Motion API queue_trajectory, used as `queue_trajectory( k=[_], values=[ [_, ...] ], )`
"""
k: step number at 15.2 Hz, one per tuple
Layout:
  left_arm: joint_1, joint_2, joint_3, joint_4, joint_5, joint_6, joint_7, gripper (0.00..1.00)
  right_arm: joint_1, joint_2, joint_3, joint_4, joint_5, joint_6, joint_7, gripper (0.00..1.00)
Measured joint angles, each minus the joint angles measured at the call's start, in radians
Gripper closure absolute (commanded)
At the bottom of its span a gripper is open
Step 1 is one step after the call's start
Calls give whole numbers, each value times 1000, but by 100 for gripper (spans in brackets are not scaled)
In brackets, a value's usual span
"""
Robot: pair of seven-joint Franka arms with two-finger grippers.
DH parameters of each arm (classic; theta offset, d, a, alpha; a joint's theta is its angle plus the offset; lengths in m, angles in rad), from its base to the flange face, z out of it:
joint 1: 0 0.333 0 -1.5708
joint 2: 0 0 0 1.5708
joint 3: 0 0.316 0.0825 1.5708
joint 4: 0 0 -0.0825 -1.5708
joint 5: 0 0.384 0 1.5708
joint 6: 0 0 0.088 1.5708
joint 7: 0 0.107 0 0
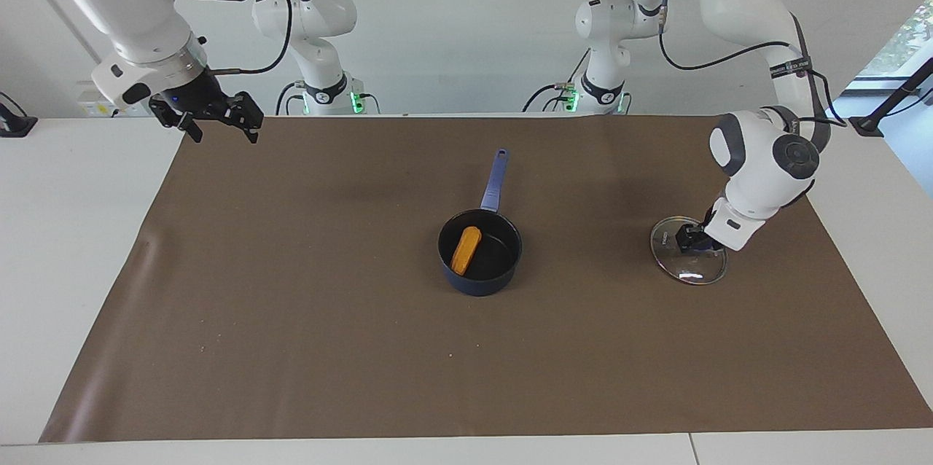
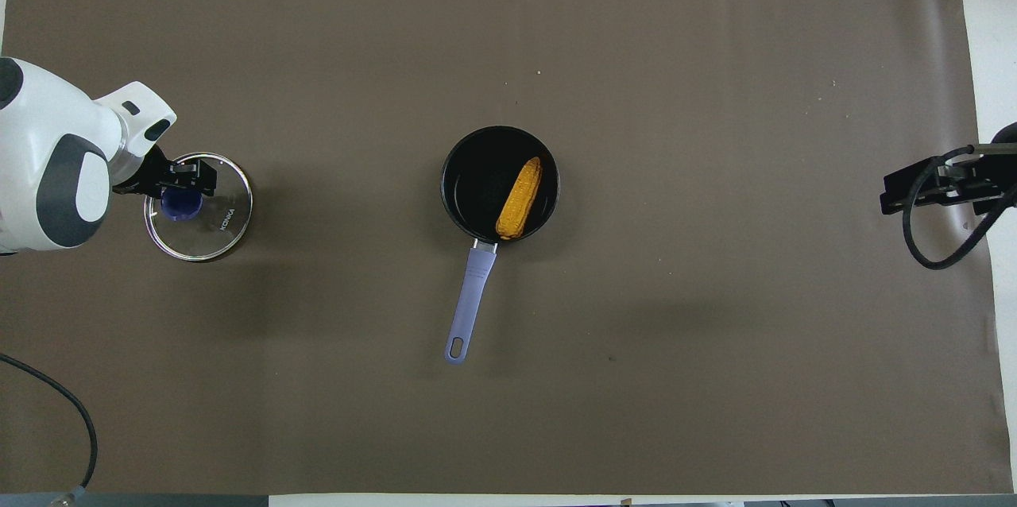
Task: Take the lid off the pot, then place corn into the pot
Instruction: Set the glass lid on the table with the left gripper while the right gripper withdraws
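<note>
The dark blue pot (image 1: 479, 278) stands uncovered at the middle of the brown mat, its blue-purple handle (image 1: 494, 181) pointing toward the robots. The yellow-orange corn (image 1: 466, 250) lies inside the pot; it also shows in the overhead view (image 2: 520, 199). The glass lid (image 1: 689, 268) lies flat on the mat toward the left arm's end, with its blue knob (image 2: 179, 205) up. My left gripper (image 1: 691, 240) is low, right at the knob. My right gripper (image 1: 222, 131) is open and empty, raised over the middle of the mat's edge at the right arm's end.
The brown mat (image 1: 291, 341) covers most of the white table (image 1: 65, 232). A black cable (image 2: 937, 253) hangs from the right wrist. The pot's handle (image 2: 470, 296) sticks out toward the robots.
</note>
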Motion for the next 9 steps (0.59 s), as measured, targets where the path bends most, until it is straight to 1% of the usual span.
queue_trajectory(
  k=[3,6,8,9],
  values=[
    [-1,-18,-7,20,0,-15,0,0,-10,4,5,4,0,0,0,0],
    [-3,-67,-19,117,0,-174,-1,0,-11,4,5,4,0,0,0,0],
    [-4,-119,-28,189,0,-290,-4,0,-20,4,5,4,0,0,0,0],
    [-4,-154,-32,209,0,-337,-6,0,-30,4,5,4,0,0,0,0]
  ],
)
